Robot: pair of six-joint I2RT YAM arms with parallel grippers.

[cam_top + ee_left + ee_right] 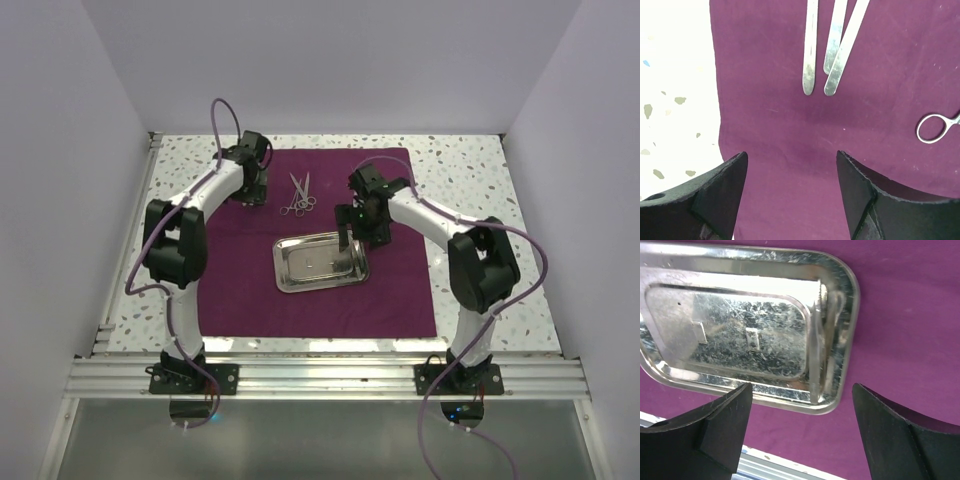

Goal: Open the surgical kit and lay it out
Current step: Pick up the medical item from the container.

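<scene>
The left gripper's [790, 192] fingers [720, 195] are spread apart with nothing between them, low in the left wrist view. The right gripper's [800, 432] fingers [722, 427] are spread too, holding nothing.

In the top view both arms bend up from the bottom and curl in over the purple cloth [250, 290], which lies flat in the middle of the speckled table [480, 170]. The left gripper points down near the cloth's upper left. The right gripper points down over the right end of the shiny tray [320, 263].

The tray sits mid-frame, its long side running left to right. Above it lie the scissors [300, 195], handles nearest, tips pointing up the frame. In the left wrist view three flat silver tweezers [810, 55] lie near the top, running up and down.

No writing can be read.
</scene>
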